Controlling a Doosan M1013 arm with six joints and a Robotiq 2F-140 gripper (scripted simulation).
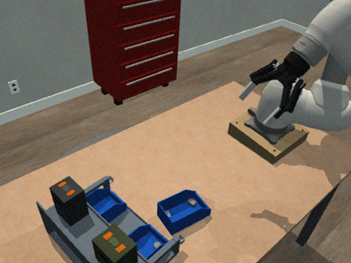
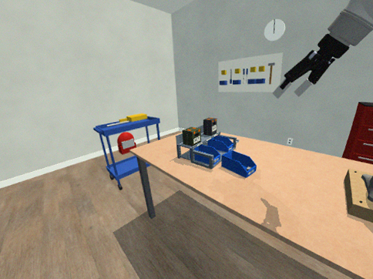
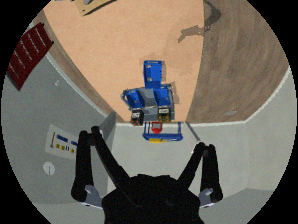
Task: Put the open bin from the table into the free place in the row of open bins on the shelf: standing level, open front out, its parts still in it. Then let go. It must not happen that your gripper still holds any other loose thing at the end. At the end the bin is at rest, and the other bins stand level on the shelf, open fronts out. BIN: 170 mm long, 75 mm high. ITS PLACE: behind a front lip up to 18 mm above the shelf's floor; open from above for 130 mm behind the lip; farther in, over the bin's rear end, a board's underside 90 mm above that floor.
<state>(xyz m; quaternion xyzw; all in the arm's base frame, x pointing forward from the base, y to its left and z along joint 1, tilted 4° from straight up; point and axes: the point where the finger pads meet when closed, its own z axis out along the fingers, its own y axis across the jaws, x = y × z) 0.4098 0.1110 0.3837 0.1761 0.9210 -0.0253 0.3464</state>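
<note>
A blue open bin (image 1: pixel 183 210) with small grey parts in it stands on the table beside the grey shelf (image 1: pixel 107 230). It also shows in the exterior view (image 2: pixel 238 164) and, small, in the wrist view (image 3: pixel 154 71). Two blue bins (image 1: pixel 105 202) (image 1: pixel 147 240) stand in the shelf's row with a gap between them. My gripper (image 1: pixel 264 101) is open and empty, high above the table near the arm's base, far from the bin. It shows in the exterior view (image 2: pixel 292 88), and in the wrist view (image 3: pixel 143 192) its fingers frame the distant shelf.
Two dark boxes with orange marks (image 1: pixel 68 198) (image 1: pixel 114 248) sit on the shelf's upper board. The arm's wooden base (image 1: pixel 267 133) stands at the table's far end. A red drawer cabinet (image 1: pixel 131 35) and a blue cart (image 2: pixel 128 144) stand on the floor.
</note>
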